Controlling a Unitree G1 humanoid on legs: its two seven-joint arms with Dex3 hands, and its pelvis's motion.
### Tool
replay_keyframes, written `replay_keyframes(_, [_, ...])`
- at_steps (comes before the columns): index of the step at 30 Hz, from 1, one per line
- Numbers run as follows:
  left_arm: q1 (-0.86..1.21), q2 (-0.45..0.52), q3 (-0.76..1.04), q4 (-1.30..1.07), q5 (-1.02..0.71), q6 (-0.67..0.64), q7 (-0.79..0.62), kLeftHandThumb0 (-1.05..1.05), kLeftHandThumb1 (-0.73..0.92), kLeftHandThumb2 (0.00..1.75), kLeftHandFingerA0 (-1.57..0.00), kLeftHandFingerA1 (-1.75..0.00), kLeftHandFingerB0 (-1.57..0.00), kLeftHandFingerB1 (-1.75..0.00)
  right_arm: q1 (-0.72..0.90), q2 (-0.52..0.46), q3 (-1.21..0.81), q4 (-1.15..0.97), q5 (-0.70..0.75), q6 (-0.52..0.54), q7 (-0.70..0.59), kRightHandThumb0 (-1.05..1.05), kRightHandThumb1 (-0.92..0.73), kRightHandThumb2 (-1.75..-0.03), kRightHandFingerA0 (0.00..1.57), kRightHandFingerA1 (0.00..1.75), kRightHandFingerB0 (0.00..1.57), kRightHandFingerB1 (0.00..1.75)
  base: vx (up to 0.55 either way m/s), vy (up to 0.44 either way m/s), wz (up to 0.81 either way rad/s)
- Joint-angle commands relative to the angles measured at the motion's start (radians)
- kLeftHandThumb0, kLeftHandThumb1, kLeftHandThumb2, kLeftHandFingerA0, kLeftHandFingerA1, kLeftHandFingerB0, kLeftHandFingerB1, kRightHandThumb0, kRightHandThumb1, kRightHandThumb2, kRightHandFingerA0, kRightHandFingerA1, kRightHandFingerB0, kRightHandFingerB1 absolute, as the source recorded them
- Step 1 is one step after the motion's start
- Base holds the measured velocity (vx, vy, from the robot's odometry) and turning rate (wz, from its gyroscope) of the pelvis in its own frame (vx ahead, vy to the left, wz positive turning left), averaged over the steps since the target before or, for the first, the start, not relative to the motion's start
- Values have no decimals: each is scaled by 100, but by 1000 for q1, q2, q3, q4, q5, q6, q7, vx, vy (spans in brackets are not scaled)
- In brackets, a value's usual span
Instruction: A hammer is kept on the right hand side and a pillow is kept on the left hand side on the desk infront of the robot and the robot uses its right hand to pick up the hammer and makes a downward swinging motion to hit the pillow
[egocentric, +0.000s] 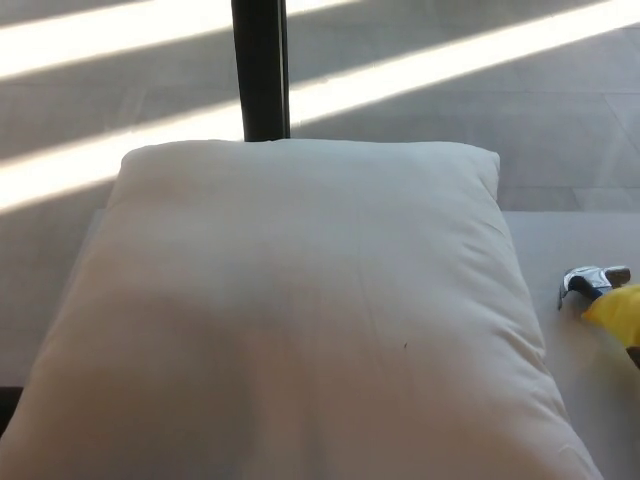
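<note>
Sunlight falls in bright slanting bands across the grey floor (120, 100) beyond the desk (585, 400), and a dark upright post (260, 70) stands just behind the far edge of the pillow (300, 310). That white pillow fills most of the head view, lying flat on the pale desk with a soft dip near its middle. At the right edge of the picture only the steel head and a bit of the yellow handle of the hammer (598, 290) show, low down near the desk top and just beside the pillow's right side, not touching it.

Neither hand of the robot shows in the view, so it cannot be told whether any fingers are wrapped round the handle or spread apart; the rest of the hammer runs out of the picture.

Judged from this, the step in hand is the hammer work on the right side, setting it down and letting go of it, with the blow on the pillow not being struck at this moment. The next move would be to let go of the hammer fully and leave it lying on the desk beside the pillow.
</note>
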Motion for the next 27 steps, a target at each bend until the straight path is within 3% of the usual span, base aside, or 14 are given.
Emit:
replay_keyframes(1, [17,35,12,-23,5,2,15,-66,76,63,-47,-56,-47,-42,59,-3,20,12,-73,-105,228,-26,-70,-61,68,120,45,49,0,0,0])
replay_keyframes(2, [15,36,13,-16,6,-2,16,-66,76,63,-49,-56,-49,-42,55,-4,25,16,-76,-97,251,-28,-69,-59,63,107,40,44,0,0,0])
replay_keyframes(3, [12,38,16,-4,3,-2,9,-65,76,63,-48,-54,-47,-42,62,-18,16,-2,-45,-93,331,-36,-69,-61,21,58,22,35,0,0,0])
replay_keyframes(4, [15,36,15,-11,3,-2,9,-66,76,63,-48,-55,-48,-42,53,-40,62,-10,-82,-69,365,-51,-67,-61,4,40,16,28,0,0,0])
replay_keyframes(5, [12,36,16,-6,2,-6,10,-66,76,62,-49,-57,-48,-43,42,-49,85,-10,-101,-53,387,-63,-46,-85,0,33,5,32,0,0,0])
replay_keyframes(8, [7,37,17,5,3,-7,11,-66,75,63,-48,-57,-49,-43,29,-72,111,-28,-110,-16,446,-91,-55,-90,0,17,0,0,0,0,0])
replay_keyframes(9, [8,38,17,5,1,-5,7,-66,75,63,-48,-57,-49,-43,25,-82,118,-38,-112,-5,465,-91,-55,-90,0,17,0,0,0,0,0])
replay_keyframes(10, [7,39,16,12,3,-8,4,-66,76,63,-47,-57,-48,-42,22,-82,110,-39,-102,2,474,-85,-62,-59,0,0,0,0,0,0,0])
replay_keyframes(13, [16,32,15,-15,0,3,9,-66,77,63,-47,-58,-47,-43,28,-95,109,-59,-105,13,478,-91,-56,-74,0,0,0,0,0,0,0])
replay_keyframes(19, [6,35,13,-6,2,5,11,-65,77,63,-47,-57,-46,-43,49,-101,43,-123,-76,48,456,-90,-59,-74,0,0,0,0,0,0,0])
replay_keyframes(23, [5,34,15,-13,-1,12,15,-66,75,62,-49,-58,-48,-43,35,-116,-24,-162,-60,61,468,-92,-70,-62,0,0,0,0,0,0,0])
replay_keyframes(24, [4,34,13,-5,3,0,11,-66,75,62,-48,-58,-48,-43,44,-124,-58,-194,-43,65,472,-89,-68,-75,0,0,0,0,0,0,0])
replay_keyframes(26, [15,33,7,-8,10,-7,6,-65,77,63,-48,-56,-48,-43,109,-136,-191,-311,15,67,438,-89,-73,-63,0,0,0,0,0,0,0])
replay_keyframes(27, [20,30,5,-8,10,-10,-1,-65,77,63,-48,-57,-47,-43,132,-144,-258,-380,37,86,413,-100,-65,-100,0,18,0,0,0,0,0])
